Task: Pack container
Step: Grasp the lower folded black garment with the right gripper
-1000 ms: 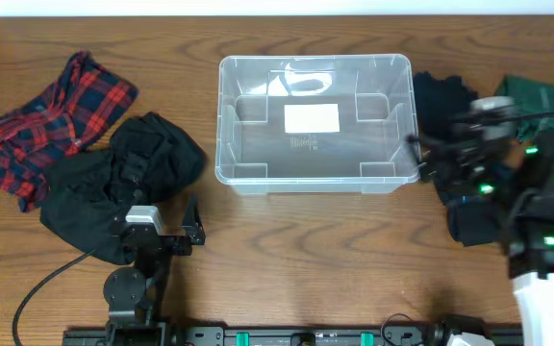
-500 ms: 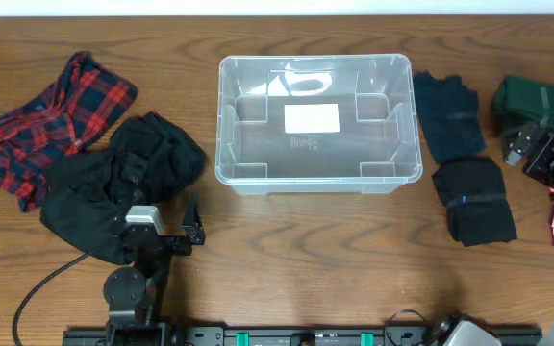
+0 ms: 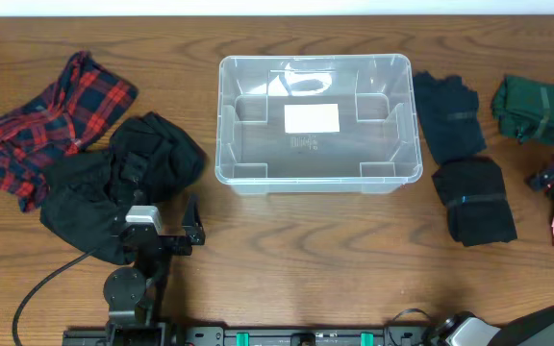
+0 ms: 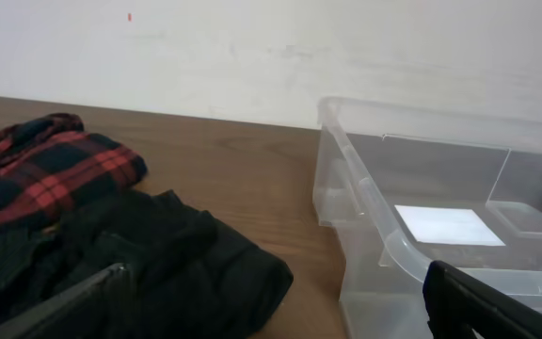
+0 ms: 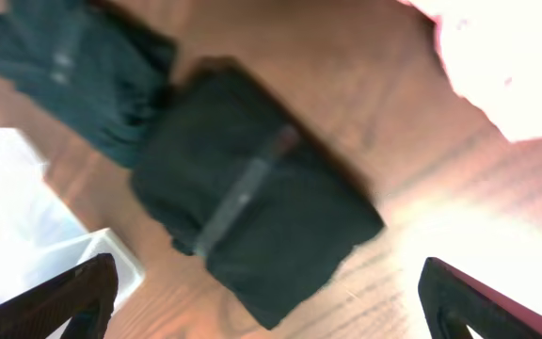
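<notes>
Swung out to the right edge of the table point(image 3: 306, 259), your right gripper point(image 5: 266, 282) hangs spread wide over a folded black garment point(image 5: 252, 198), your left gripper point(image 4: 276, 287) likewise parted, while the container point(image 3: 224, 125) sits mid-table.

Red-black plaid shirt point(image 3: 51, 111); clear container point(image 3: 225, 125); green cloth point(image 3: 537, 104)
</notes>
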Robot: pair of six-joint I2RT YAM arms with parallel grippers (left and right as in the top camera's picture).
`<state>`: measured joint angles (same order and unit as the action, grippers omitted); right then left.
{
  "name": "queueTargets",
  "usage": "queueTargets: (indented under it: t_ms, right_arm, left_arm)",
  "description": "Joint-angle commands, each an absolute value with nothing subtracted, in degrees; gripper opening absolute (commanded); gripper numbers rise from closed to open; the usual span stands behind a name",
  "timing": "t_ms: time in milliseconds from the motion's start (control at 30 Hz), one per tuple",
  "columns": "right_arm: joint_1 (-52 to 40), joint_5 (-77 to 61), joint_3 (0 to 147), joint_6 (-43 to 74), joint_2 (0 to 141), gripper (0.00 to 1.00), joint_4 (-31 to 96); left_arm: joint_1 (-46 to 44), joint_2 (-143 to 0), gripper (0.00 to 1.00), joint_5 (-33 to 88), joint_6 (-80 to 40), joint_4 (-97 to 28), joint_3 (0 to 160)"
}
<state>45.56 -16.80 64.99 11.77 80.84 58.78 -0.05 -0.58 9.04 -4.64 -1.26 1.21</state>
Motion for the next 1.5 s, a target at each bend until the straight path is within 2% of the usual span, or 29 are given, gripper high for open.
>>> queueTargets:
  t_ms: [0,300,500,900,933,967,1133,1367,1433,1467]
  right_arm:
    - [46.57,-15.42,60.45,13.47,80.75,0.99,57.28]
    - [46.54,-21.74,47.51,13.72,80.75,0.99,43.16]
    - [46.54,-20.03,43.92,12.6,80.75,0.99,38.52]
    - [46.52,-19.73,36.1,12.62,80.75,0.92,25.91]
    - [46.46,-19.73,35.81,12.62,80.75,0.88,25.23]
    - [46.41,-19.73,35.53,12.62,80.75,0.8,24.51]
    - [46.44,-19.97,33.93,13.21,80.75,0.59,21.93]
    - [46.41,-19.97,33.04,13.23,80.82,0.45,21.43]
    - [46.41,-19.99,32.99,13.23,80.82,0.34,21.43]
    - [46.44,-19.99,32.99,13.23,80.82,0.22,21.43]
  left_arm:
    - [0.21,-0.34,0.98,10.04,-4.78,-3.18,0.23]
    - [0.21,-0.34,0.98,10.04,-4.78,-3.18,0.23]
    - [0.21,-0.34,0.98,10.04,-4.78,-3.18,0.23]
    - [0.21,-0.34,0.98,10.04,-4.78,-3.18,0.23]
    - [0.21,-0.34,0.98,10.04,-4.78,-3.18,0.23]
    - [0.21,-0.34,0.98,10.04,-4.78,-3.18,0.23]
    - [0.21,-0.34,0.98,10.04,-4.78,-3.18,0.23]
    - [0.21,-0.34,0.98,10.04,-4.78,-3.18,0.23]
    - [0.21,-0.34,0.98,10.04,-4.78,-3.18,0.23]
    - [0.21,-0.34,0.98,10.04,-4.78,-3.18,0.23]
